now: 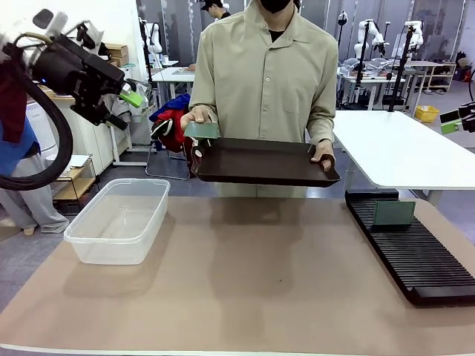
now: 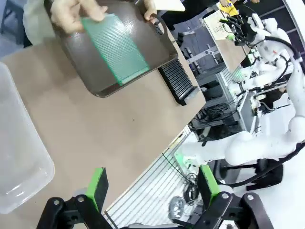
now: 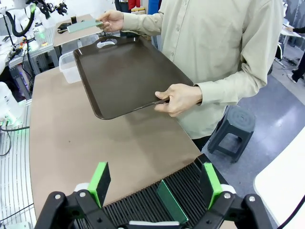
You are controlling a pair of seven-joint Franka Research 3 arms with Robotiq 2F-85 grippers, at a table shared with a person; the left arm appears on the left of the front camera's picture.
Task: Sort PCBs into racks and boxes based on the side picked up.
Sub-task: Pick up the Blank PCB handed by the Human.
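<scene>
PCB (image 1: 202, 130) being offered beside tray (image 1: 260, 165)
Thin, light, stiff, it is being pinched by a person's hand (image 1: 196, 115) ahead of the released left pincer (image 2: 152, 183); its free edge is being judged the safest hold; the right pincer (image 3: 156, 177) is likewise released.

No legible text, labels or nos. anywhere.

dark brown tray (image 1: 263, 162) raised above tan table (image 1: 245, 278); grey stool (image 3: 237, 125) on floor
</scene>
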